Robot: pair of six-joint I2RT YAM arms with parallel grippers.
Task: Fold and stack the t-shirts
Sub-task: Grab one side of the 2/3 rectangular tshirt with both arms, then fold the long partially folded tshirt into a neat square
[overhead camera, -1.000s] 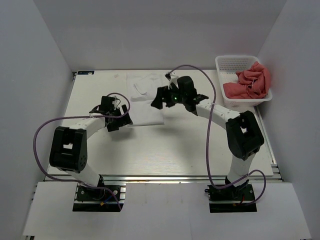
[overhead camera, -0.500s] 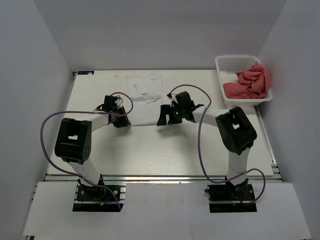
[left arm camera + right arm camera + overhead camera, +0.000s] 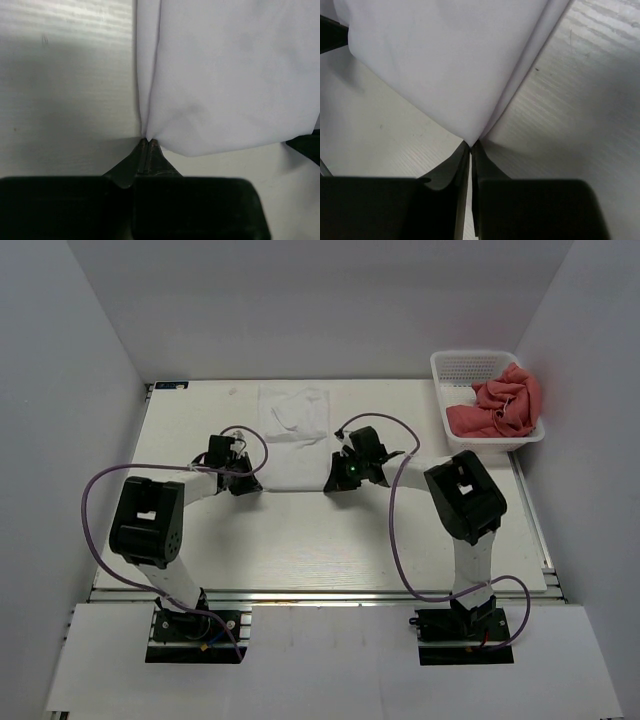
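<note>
Clamped on near corners of white shirt (image 3: pixel 293 435) with left gripper (image 3: pixel 148 145) and right gripper (image 3: pixel 470 146); stretched flat on desk (image 3: pixel 400 540), long axis running near to far.

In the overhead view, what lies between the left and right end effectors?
The white t-shirt: its near edge spans from the left end effector to the right end effector, each shut on a corner. The top view shows it.

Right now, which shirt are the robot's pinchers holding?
Look at the pale table, toward its far edge. The white shirt lies there, its near corners pinched by the left gripper and right gripper. The other shirts are pink, heaped in a basket.
</note>
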